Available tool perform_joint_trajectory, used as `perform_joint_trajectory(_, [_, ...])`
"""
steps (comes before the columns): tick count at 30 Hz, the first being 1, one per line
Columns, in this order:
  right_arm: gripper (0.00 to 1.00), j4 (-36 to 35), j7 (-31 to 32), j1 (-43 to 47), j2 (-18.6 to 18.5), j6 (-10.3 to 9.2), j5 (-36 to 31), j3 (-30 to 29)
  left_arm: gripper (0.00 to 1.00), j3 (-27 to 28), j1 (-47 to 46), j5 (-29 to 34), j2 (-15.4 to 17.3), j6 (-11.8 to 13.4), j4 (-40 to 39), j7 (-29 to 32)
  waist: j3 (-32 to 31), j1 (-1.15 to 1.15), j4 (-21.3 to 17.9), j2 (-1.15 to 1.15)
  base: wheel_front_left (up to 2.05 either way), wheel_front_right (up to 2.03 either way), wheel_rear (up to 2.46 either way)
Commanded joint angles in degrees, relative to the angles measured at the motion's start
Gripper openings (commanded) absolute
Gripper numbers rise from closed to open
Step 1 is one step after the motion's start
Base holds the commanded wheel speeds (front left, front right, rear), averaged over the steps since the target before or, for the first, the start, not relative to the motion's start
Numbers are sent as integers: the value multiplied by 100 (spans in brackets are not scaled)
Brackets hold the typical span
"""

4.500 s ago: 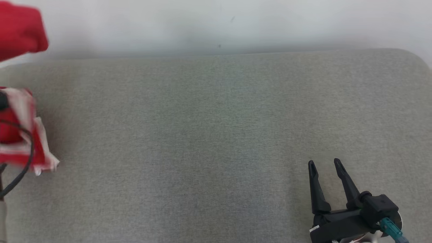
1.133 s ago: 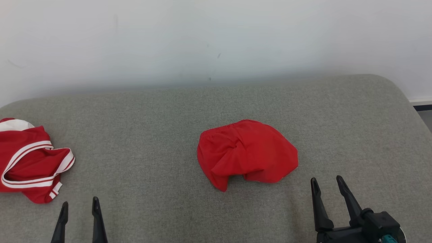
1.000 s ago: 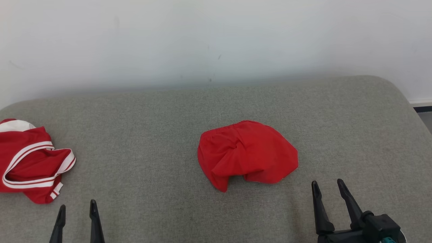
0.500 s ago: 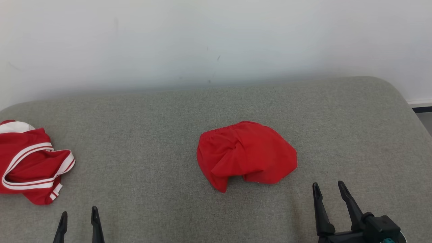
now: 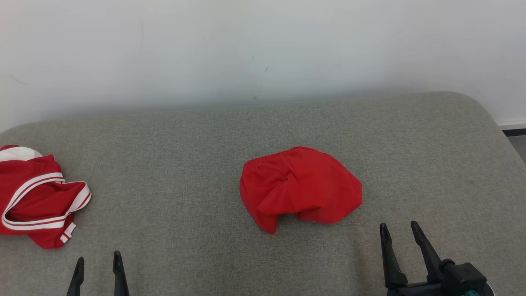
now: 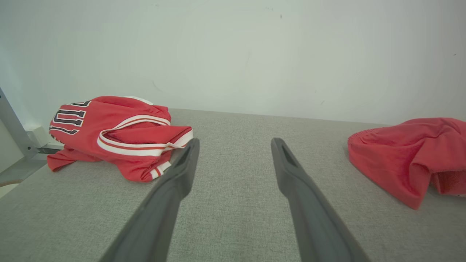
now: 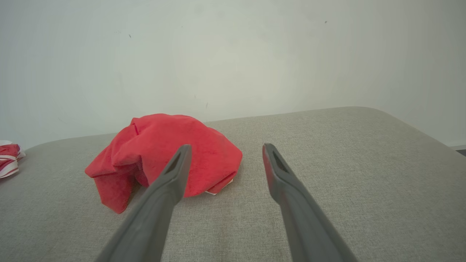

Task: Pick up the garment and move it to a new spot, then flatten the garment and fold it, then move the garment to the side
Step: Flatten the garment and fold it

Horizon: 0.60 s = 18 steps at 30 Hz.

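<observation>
L gripper [image 5: 98, 257] + R gripper [image 5: 398, 224] low, fingers fwd, wide open, empty; garment [image 5: 300, 189] ahead, untouched

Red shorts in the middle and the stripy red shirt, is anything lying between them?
No, the head view shows just bare grey cushion between the red shorts and the stripy shirt.

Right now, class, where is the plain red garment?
In the head view the garment lies crumpled at the centre of the cushion, ahead-left of the right end effector, well right of the jersey.
</observation>
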Motion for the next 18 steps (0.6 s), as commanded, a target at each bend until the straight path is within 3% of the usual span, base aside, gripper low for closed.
perform_joint_trajectory(1, [100,9,-8,53,-9,20,-56,-11,100,11,-24,7,-8,5,-2,-12,4,0,5,0,0,0,0])
perform_joint_trajectory(13, [100,3,-8,55,-8,20,-56,-5,100,11,-91,8,-8,5,46,-12,13,0,32,0,0,0,0])
perform_joint_trajectory(18, [100,14,-8,9,-9,20,-66,17,100,-92,-284,-35,-9,-102,133,-12,48,0,21,0,0,0,0])
